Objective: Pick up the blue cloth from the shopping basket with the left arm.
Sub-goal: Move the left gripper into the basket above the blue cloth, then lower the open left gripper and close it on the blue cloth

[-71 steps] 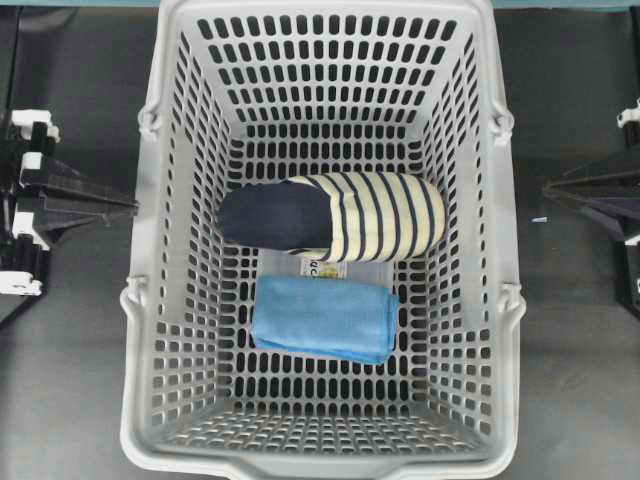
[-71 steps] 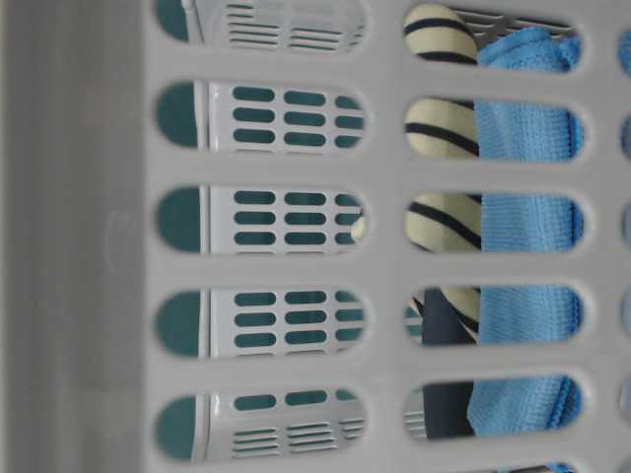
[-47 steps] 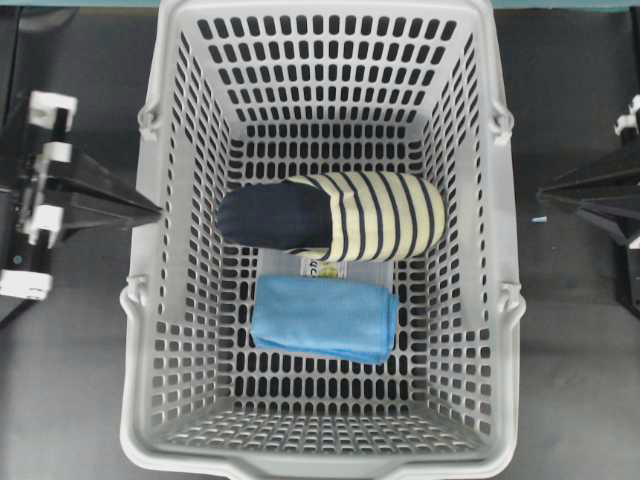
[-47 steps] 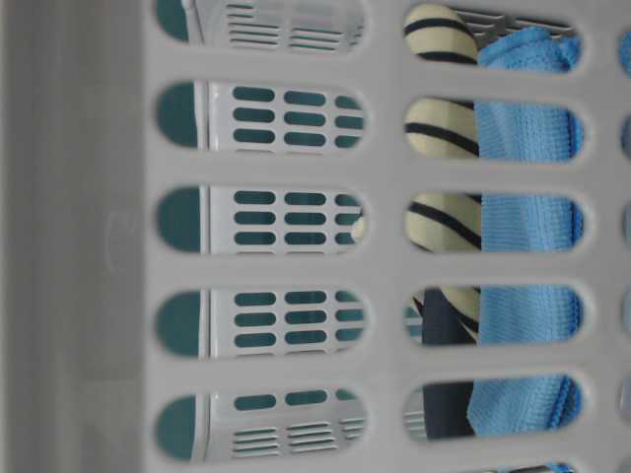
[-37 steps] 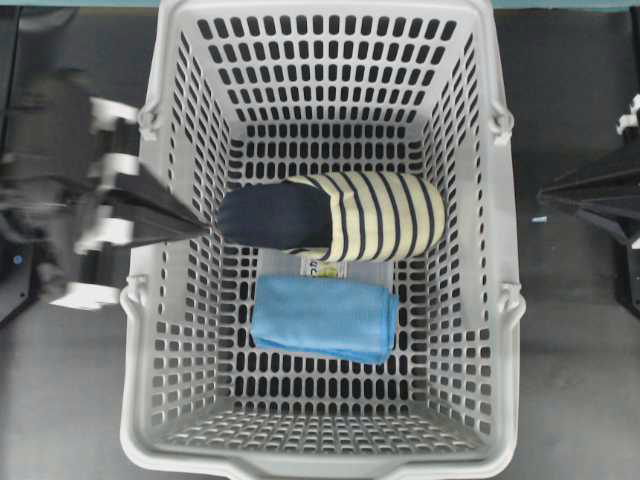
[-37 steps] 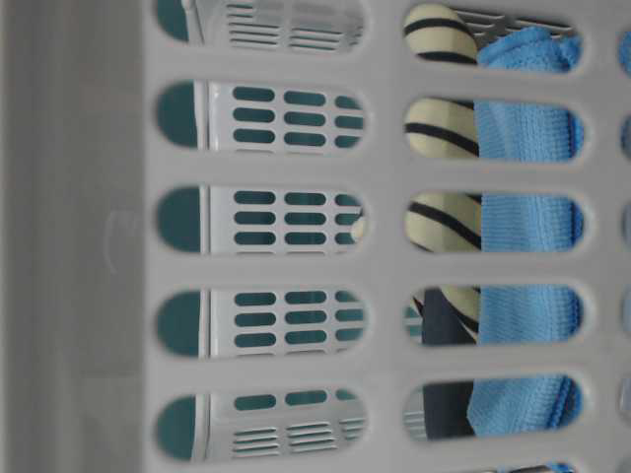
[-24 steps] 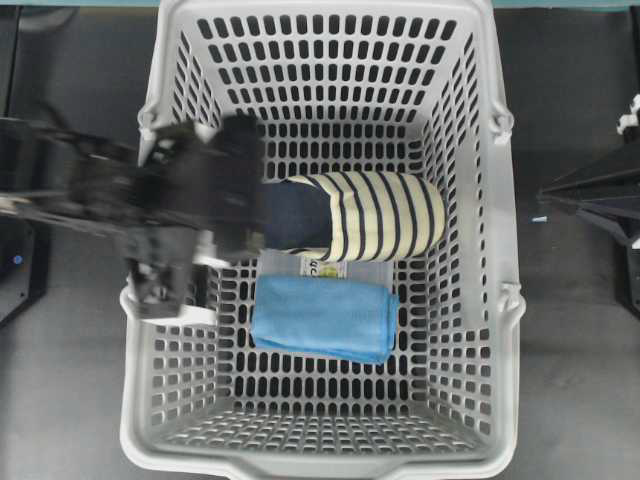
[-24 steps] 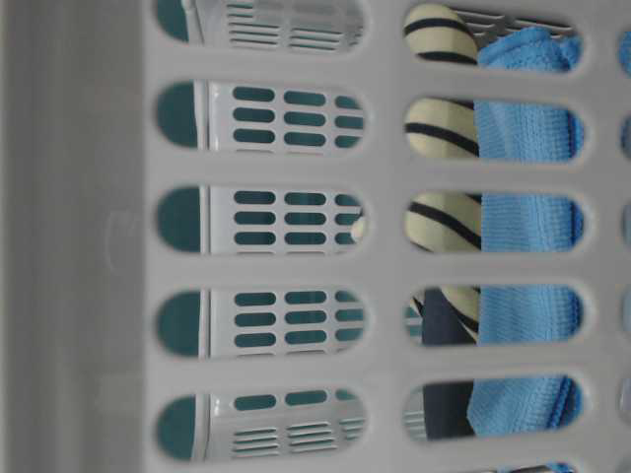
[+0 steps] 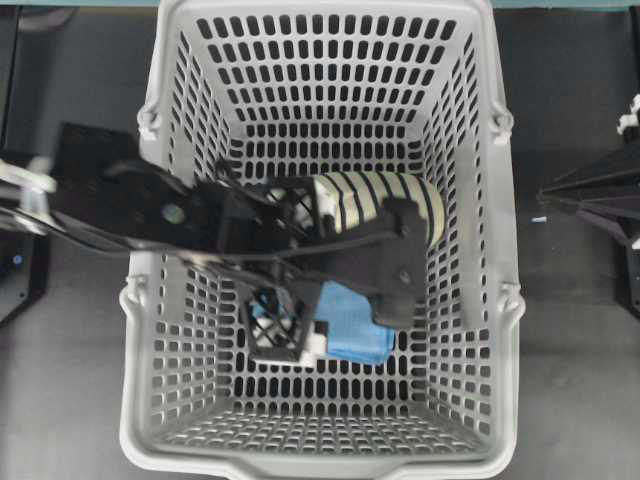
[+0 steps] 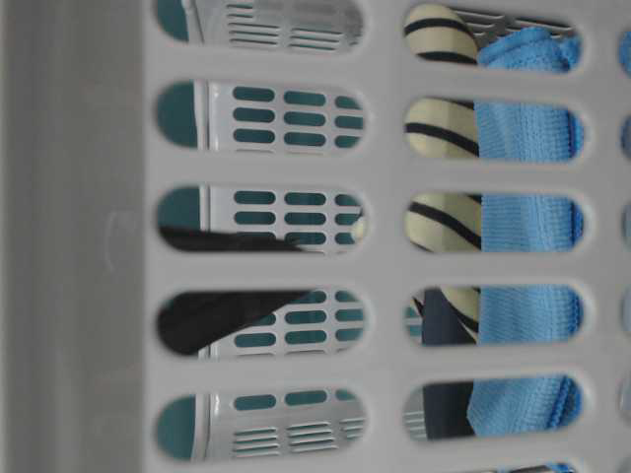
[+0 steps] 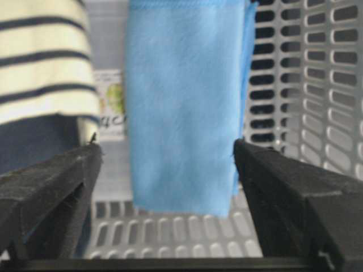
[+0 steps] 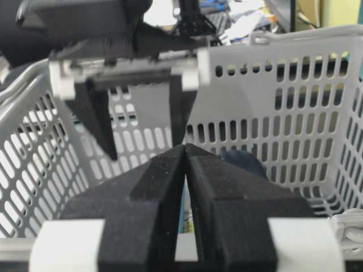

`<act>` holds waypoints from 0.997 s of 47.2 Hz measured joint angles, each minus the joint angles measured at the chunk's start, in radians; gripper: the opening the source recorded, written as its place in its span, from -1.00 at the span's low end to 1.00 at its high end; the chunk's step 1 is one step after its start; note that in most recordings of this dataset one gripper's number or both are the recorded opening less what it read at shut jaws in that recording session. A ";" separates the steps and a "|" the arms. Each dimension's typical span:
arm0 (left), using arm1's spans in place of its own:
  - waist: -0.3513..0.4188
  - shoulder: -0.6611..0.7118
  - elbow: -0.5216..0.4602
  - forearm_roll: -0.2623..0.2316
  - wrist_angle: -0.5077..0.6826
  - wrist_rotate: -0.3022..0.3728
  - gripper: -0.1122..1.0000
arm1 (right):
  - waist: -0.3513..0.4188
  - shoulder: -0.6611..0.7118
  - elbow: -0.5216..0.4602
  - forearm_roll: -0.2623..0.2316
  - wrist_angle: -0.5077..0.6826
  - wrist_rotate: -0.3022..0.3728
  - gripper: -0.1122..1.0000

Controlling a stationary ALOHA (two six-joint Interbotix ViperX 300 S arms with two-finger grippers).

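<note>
The blue cloth [image 9: 352, 325] lies folded on the floor of the grey shopping basket [image 9: 180, 300], in front of the striped item. My left arm reaches into the basket from the left. Its gripper [image 9: 295, 318] is open over the cloth's left end. In the left wrist view the two black fingers [image 11: 57, 187] stand wide apart on either side of the cloth's near end [image 11: 181, 107]; the gripper [image 11: 165, 146] holds nothing. My right gripper [image 9: 548, 195] is shut and empty outside the basket's right wall, also in its own view [image 12: 186, 148].
A cream-and-navy striped fabric item [image 9: 375, 195] lies just behind the cloth, close to one left finger [image 11: 39, 62]. A white labelled packet [image 11: 110, 105] lies under both. The basket's slotted walls [image 12: 295, 102] enclose the left gripper. A dark table surrounds the basket.
My left arm has swung from outside the basket's left wall over the rim and down into the basket, ending open over the cloth's left end. The right arm and the cloth have not moved.
</note>
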 measured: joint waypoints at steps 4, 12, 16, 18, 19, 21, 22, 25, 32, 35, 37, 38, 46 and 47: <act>0.000 0.029 0.000 0.000 -0.011 -0.005 0.79 | 0.000 0.000 0.000 0.002 0.000 -0.002 -0.79; -0.006 0.091 0.000 -0.002 -0.049 -0.008 0.79 | 0.000 0.000 0.000 0.000 -0.021 -0.003 -0.79; -0.008 0.112 -0.002 -0.002 -0.055 -0.006 0.79 | 0.000 -0.003 0.000 0.000 -0.043 -0.003 -0.79; -0.008 0.120 -0.002 0.000 -0.057 -0.006 0.79 | 0.000 -0.003 0.000 0.000 -0.046 -0.003 -0.78; -0.009 0.123 -0.002 0.000 -0.057 -0.003 0.79 | -0.002 -0.005 0.000 0.000 -0.048 -0.005 -0.76; -0.008 0.132 -0.002 0.000 -0.057 -0.002 0.79 | 0.000 -0.005 0.000 0.000 -0.049 -0.005 -0.65; -0.009 0.133 0.000 -0.002 -0.058 -0.002 0.79 | 0.000 -0.005 0.000 0.000 -0.049 -0.005 -0.56; -0.009 0.138 0.002 -0.002 -0.058 0.000 0.79 | 0.000 -0.005 0.000 0.002 -0.049 -0.005 -0.25; -0.008 0.140 0.038 0.000 -0.069 0.000 0.79 | 0.000 -0.005 0.003 0.002 -0.049 0.000 0.51; -0.009 0.144 0.067 0.000 -0.080 -0.005 0.79 | 0.000 -0.006 0.003 0.002 -0.051 -0.003 0.66; -0.009 0.146 0.086 -0.002 -0.094 -0.011 0.79 | 0.000 -0.006 0.005 0.002 -0.052 -0.008 0.64; -0.009 0.144 0.092 0.000 -0.101 -0.012 0.79 | 0.000 -0.006 0.003 0.000 -0.052 -0.008 0.63; -0.009 0.132 0.127 -0.002 -0.150 -0.008 0.77 | -0.002 -0.008 0.006 0.000 -0.052 -0.011 0.56; -0.009 0.130 0.129 0.000 -0.156 -0.009 0.76 | -0.002 -0.008 0.006 0.002 -0.052 -0.011 0.56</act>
